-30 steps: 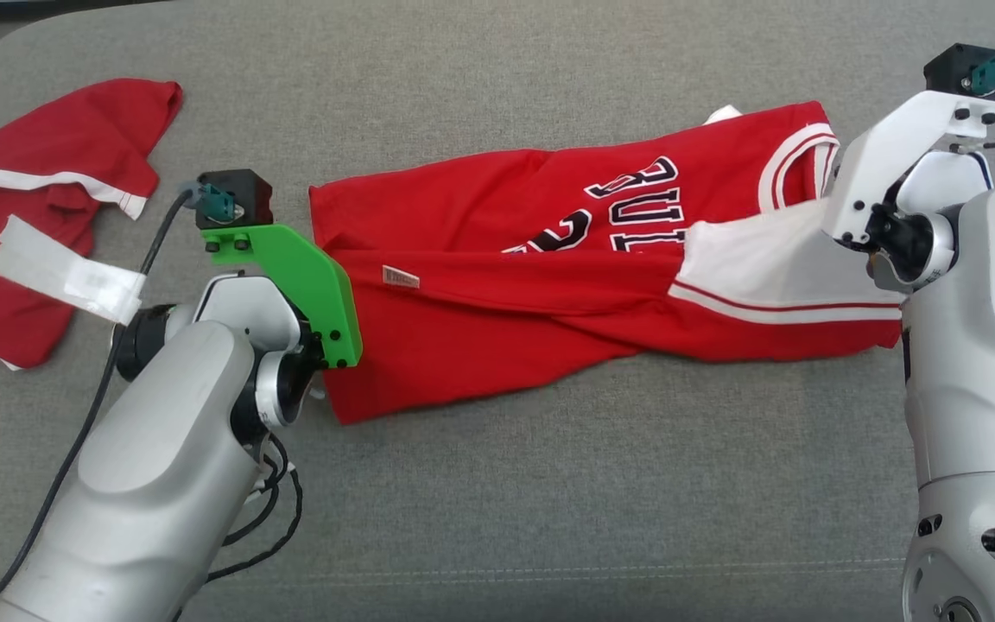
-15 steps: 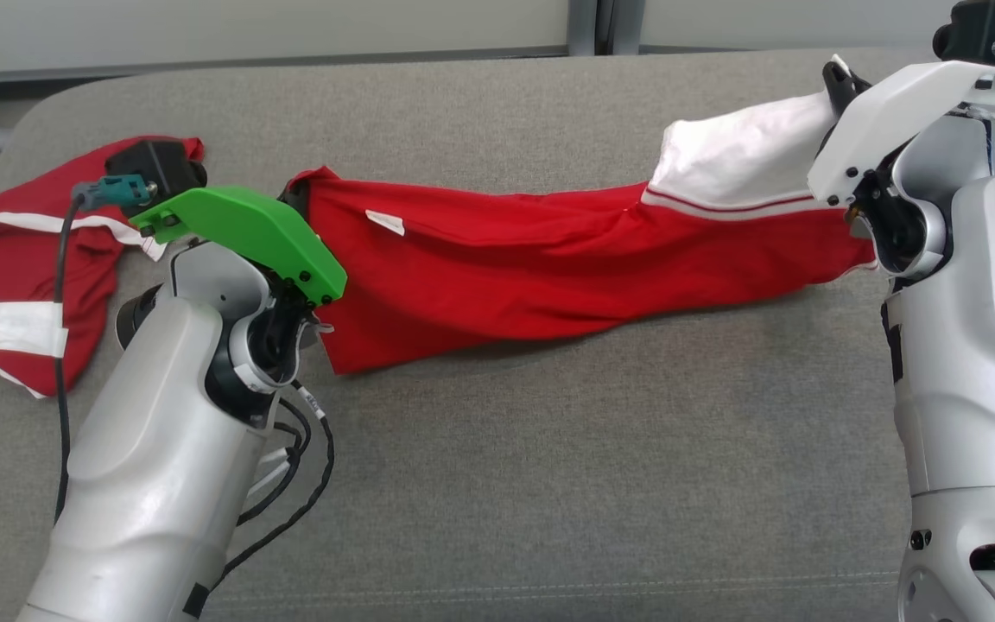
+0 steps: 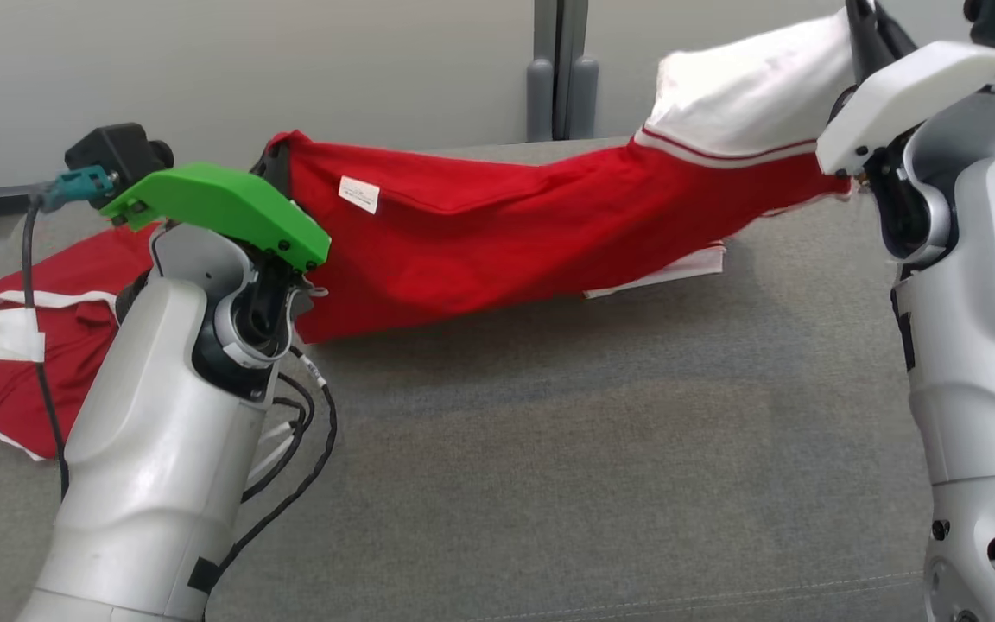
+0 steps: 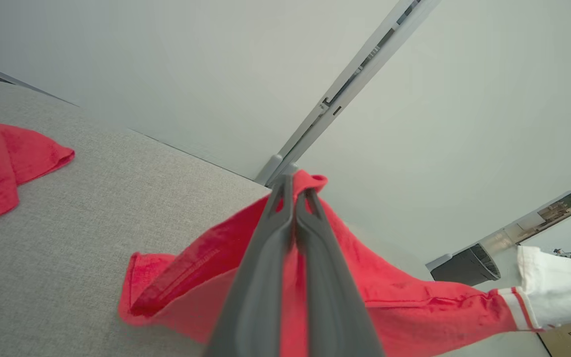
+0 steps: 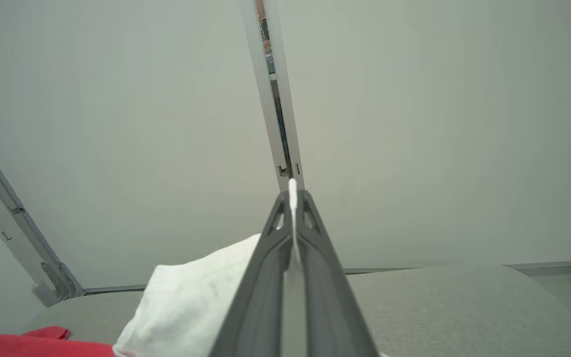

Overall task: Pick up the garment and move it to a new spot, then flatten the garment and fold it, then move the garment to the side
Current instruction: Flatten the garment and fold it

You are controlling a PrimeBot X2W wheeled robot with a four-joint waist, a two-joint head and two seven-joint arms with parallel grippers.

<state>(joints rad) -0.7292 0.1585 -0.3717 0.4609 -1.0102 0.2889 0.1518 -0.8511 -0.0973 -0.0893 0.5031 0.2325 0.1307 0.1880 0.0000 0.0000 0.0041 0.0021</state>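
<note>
Sagging garment (image 3: pixel 506 233), label (image 3: pixel 358 193) in head view

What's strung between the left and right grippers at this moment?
The red jersey spans the gap, seen in the head view. The left gripper pinches its red corner and the right gripper its white part. It sags toward the grey surface.

We enter two arms.

First, the left arm (image 3: pixel 161 432): a pale grey forearm rising from the lower left, bent at the wrist, with a green bracket (image 3: pixel 221 203) on top. Its left gripper (image 4: pixel 293 186) has both dark fingers pressed together, pinching a red corner of the garment (image 3: pixel 506 225).

Second, the right arm (image 3: pixel 981 345): a grey forearm upright at the right edge, with a white bracket (image 3: pixel 912 86) at the wrist. Its right gripper (image 5: pixel 293 196) has its fingers clamped flat on the garment's white edge, and sits higher in our head view than the left.
</note>
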